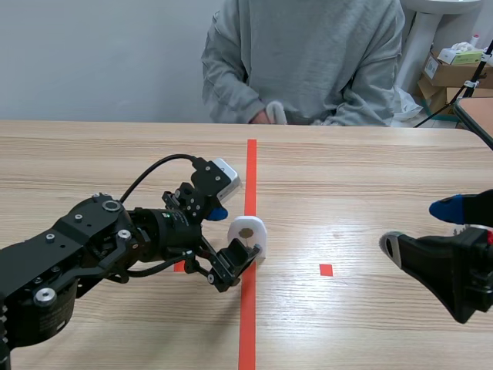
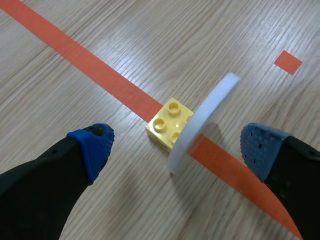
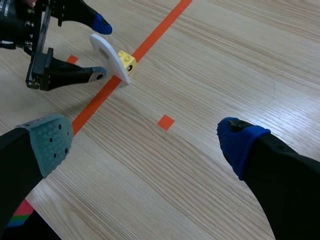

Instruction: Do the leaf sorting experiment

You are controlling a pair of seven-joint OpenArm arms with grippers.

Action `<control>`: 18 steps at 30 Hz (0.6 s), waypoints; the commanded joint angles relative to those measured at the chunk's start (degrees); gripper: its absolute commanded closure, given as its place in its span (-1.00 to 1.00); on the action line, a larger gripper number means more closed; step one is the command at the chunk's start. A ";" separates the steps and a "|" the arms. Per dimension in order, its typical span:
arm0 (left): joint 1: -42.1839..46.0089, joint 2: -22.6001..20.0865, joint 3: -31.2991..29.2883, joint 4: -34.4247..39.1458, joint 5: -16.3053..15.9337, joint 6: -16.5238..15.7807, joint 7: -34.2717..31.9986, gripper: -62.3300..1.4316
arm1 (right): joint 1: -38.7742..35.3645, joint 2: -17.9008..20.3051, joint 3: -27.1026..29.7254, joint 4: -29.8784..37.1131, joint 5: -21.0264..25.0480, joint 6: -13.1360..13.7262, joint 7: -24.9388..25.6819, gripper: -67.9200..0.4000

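on the red tape line (image 1: 248,324) stands a white round card (image 2: 202,122), tilted, fixed to a small yellow brick (image 2: 170,124). the left gripper (image 2: 177,147) sits around it, fingers wide apart, one each side, neither pad touching, holding nothing. the right gripper (image 3: 145,142) hangs well apart from it, fingers also spread wide, empty. a person (image 1: 308,54) sits across the table (image 1: 347,177).

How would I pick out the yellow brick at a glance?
Follow the long orange-red tape line down the wooden table to the open left gripper. Between its fingers a flat white plaque stands on edge. The yellow brick sits against it, the only studded, coloured piece there.
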 commanded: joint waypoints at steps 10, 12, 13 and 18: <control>-0.50 0.92 0.04 0.83 -0.61 0.09 -0.57 -0.09 | 0.63 0.59 0.11 1.09 0.63 0.48 0.90 -0.74; -0.50 0.96 0.04 0.83 -0.61 0.02 -0.57 0.06 | 0.63 0.59 0.11 1.09 0.63 0.48 0.90 -0.74; -0.50 1.07 0.04 0.83 -0.61 0.02 -0.57 0.10 | 0.63 0.59 0.11 1.09 0.63 0.48 0.90 -0.74; -0.48 1.20 0.04 0.83 -0.72 -0.48 -0.55 0.32 | 0.63 0.59 0.11 1.09 0.63 0.48 0.90 -0.74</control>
